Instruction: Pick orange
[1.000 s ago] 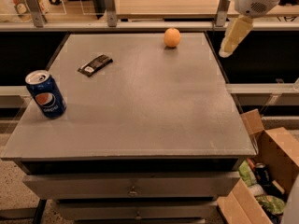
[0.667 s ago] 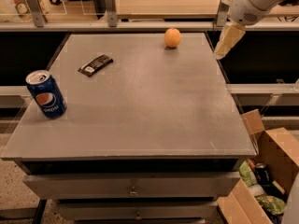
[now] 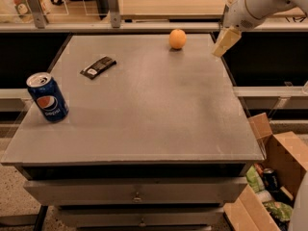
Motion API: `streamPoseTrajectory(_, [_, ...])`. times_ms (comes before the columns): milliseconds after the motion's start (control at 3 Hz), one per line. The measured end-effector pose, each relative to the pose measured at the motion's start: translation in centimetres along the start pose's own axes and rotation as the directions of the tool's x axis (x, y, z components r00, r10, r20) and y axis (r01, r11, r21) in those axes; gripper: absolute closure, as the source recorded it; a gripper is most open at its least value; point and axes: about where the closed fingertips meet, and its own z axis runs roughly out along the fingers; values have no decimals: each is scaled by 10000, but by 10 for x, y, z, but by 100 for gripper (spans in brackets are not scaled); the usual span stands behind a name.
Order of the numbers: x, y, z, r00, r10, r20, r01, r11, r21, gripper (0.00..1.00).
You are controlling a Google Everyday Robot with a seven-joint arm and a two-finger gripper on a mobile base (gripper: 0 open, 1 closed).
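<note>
The orange [image 3: 177, 39] is a small round orange fruit resting near the far edge of the grey table [image 3: 144, 109], right of centre. My gripper [image 3: 223, 43] hangs from the white arm at the upper right, over the table's far right edge. It is to the right of the orange, about an orange's width and a half away, and well above the tabletop. Nothing is held in it.
A blue Pepsi can [image 3: 47, 97] stands upright at the left edge. A dark flat wrapper [image 3: 97, 67] lies left of centre, toward the back. An open cardboard box [image 3: 274, 177] with rubbish sits on the floor at the lower right. A shelf rail runs behind the table.
The arm has moved left and a little down, bringing the gripper closer to the orange. The orange, can and wrapper have not moved.
</note>
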Motion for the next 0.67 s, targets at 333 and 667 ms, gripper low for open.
streamPoseTrajectory(333, [0,0,0,10000,0,0,0,10000,-2,0])
streamPoseTrajectory(667, [-2,0,0,9995,24,313,-26,10000,62,0])
